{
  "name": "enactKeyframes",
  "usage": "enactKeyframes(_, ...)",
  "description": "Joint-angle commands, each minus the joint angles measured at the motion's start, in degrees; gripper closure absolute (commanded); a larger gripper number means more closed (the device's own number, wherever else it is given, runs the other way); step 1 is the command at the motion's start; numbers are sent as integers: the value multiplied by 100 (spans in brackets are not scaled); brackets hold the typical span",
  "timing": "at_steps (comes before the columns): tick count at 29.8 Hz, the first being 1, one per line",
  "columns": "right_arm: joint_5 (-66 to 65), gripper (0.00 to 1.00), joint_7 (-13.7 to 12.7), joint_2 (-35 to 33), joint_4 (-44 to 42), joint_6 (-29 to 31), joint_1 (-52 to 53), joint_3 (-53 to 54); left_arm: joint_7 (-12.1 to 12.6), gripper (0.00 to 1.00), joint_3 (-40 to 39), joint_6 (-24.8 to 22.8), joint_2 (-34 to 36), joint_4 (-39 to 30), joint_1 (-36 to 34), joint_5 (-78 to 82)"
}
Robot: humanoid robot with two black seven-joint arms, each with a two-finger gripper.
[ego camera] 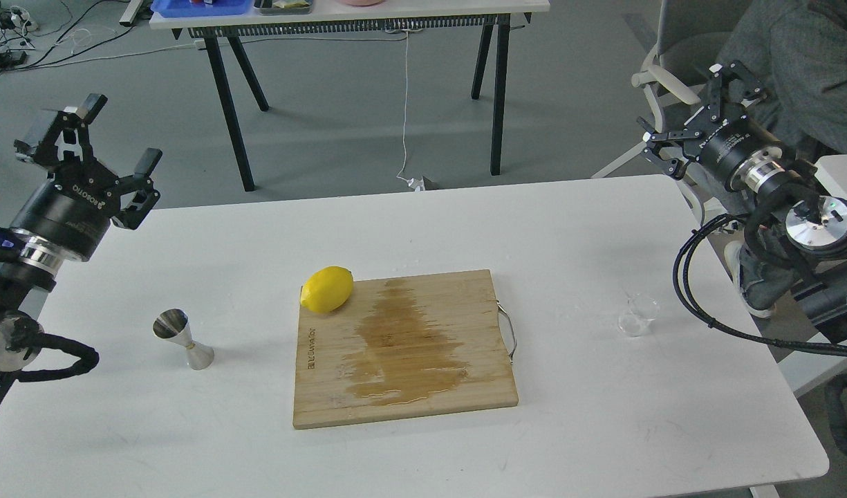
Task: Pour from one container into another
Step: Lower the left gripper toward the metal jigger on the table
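The small clear glass cup [638,315] stands upright on the white table [603,429] near the right edge. The shiny steel jigger [185,339], hourglass-shaped, stands upright on the table's left side. My left gripper [91,135] hangs open above the table's far left corner, well behind the jigger, with nothing between its fingers. Past the far right corner, my right gripper [693,111] is held open and empty, high behind the glass cup.
A bamboo cutting board [478,387] with a wet stain and a metal handle lies mid-table. A yellow lemon [327,289] rests on its far left corner. Black cables [713,318] loop beside the glass cup. A second table and a seated person stand behind.
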Motion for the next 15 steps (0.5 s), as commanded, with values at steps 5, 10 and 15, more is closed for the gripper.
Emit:
enactKeyframes(5,0,1,-1,-7,1,0,-27,6,0,1,1,-68,-11,129,3,-37)
enactKeyframes(10,0,1,-1,-7,1,0,-36,50,0,1,1,-78,-20,585,3,-125)
enactKeyframes(15,9,1,8,-16,36,0,-36,94,0,1,71,-209,23,788,-59,-20)
